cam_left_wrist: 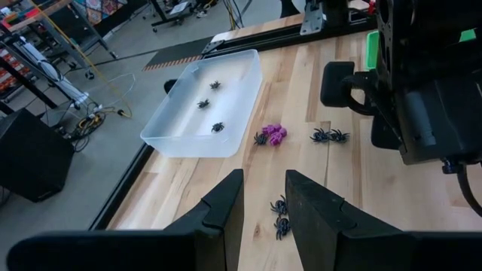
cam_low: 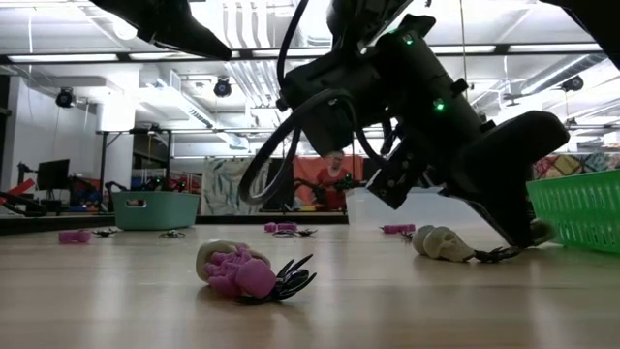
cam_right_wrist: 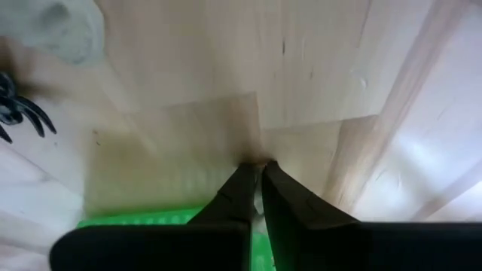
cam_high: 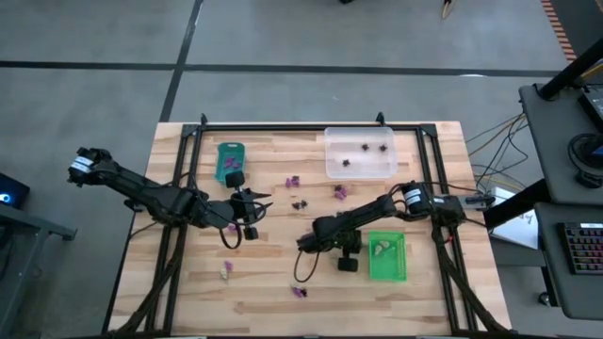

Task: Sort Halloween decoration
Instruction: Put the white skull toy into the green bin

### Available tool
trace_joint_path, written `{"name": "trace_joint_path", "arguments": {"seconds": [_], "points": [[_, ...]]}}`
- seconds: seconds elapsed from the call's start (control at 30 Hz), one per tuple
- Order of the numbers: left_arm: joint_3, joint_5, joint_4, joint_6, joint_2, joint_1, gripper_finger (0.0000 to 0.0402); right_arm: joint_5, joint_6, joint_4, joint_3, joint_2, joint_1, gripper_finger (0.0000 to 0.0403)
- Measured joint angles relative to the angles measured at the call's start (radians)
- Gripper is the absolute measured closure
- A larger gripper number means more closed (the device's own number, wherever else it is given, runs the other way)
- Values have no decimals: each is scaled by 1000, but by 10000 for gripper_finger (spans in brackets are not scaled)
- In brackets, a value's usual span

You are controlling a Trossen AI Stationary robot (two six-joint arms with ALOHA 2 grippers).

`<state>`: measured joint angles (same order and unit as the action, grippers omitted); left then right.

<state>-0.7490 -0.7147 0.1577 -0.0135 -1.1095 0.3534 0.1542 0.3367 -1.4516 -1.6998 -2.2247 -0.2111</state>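
Note:
Small purple, black and cream trinkets lie scattered on the wooden table: several purple ones, several black ones, a few cream ones [cam_high: 225, 271]. My right gripper [cam_right_wrist: 258, 162] is shut and slants down, its tips at the tabletop left of the green tray [cam_high: 386, 268]. A black spider [cam_right_wrist: 15, 109] and a cream piece [cam_low: 441, 242] lie beside it, apart from the tips. My left gripper [cam_left_wrist: 263, 203] hangs open above the table's middle, over two black spiders [cam_left_wrist: 280, 218], with nothing between its fingers. My right gripper's shut fingertips [cam_right_wrist: 245, 177] meet the bare wood [cam_right_wrist: 256, 135], slanting down from above. Nothing shows between the tips. I cannot tell whether a thin part of a trinket is caught there.
A clear tray [cam_high: 360, 169] at the far right holds three black spiders. A teal tray [cam_high: 231, 149] stands at the far left. The green tray holds a cream piece [cam_high: 382, 249]. A purple, cream and black cluster [cam_low: 247, 271] lies near the front edge. Black rails frame the table.

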Motion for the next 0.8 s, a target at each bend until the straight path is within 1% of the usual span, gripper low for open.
{"name": "trace_joint_path", "arguments": {"seconds": [0.4, 0.6, 0.8], "points": [[0, 0, 0, 0, 0, 0, 319, -5, 4, -5, -86, 74, -1, 391], [0, 0, 0, 0, 0, 0, 319, 0, 58, -16, -90, 168, -8, 390], [0, 0, 0, 0, 0, 0, 319, 2, 156, -24, -45, 286, -42, 390]]}}
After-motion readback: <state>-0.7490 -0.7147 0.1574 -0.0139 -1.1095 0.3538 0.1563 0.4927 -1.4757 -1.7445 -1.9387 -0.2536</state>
